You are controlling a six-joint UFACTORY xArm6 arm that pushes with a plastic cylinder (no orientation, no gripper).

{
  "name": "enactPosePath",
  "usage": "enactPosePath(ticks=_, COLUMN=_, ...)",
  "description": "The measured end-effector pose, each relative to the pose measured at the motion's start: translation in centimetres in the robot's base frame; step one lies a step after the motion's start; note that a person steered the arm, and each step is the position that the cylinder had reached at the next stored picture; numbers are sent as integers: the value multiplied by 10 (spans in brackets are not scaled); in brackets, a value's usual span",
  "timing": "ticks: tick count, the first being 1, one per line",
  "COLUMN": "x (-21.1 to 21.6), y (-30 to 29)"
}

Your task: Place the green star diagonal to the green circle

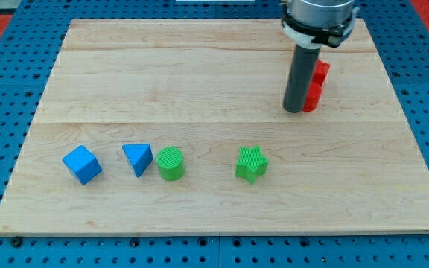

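Green star [252,164] lies on the wooden surface [199,74] in the lower middle of the view, in one row w/ the green circle [171,164], which is to its left w/ a clear gap between them; they are apart, not touching. Further left in the same row are a blue triangle [138,158], just beside the circle, and a blue cube [82,164]. My tip [295,110] is well apart from the star, toward the view's top and a bit right, standing just beside a red block [316,85] whose shape I cannot make out because the rod hides part of it. No claw exists on this arm, only the rod, so nothing is held. To do the step well, I judge the tip should first leave the red block w/o moving it, go round to the star's lower right side, then push through the star's centre toward the upper left, so the star ends above-right of the circle, corner to corner. Approx. slow push is better: the star has points, so an off-centre contact may turn it. Blocks look like ribbed plastic, probably light and easy to slide; the surface is pale smooth wood planks, w/ blue perforated board [6,45] around it.
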State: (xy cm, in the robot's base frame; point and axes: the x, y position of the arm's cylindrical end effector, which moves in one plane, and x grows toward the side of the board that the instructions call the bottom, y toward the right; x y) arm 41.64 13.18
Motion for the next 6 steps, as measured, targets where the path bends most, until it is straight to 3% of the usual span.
enactPosePath(ticks=1, x=-5, y=28)
enactPosePath(ticks=2, x=23, y=22)
enactPosePath(ticks=3, x=102, y=38)
enactPosePath(ticks=4, x=169, y=-10)
enactPosePath(ticks=6, x=170, y=-40)
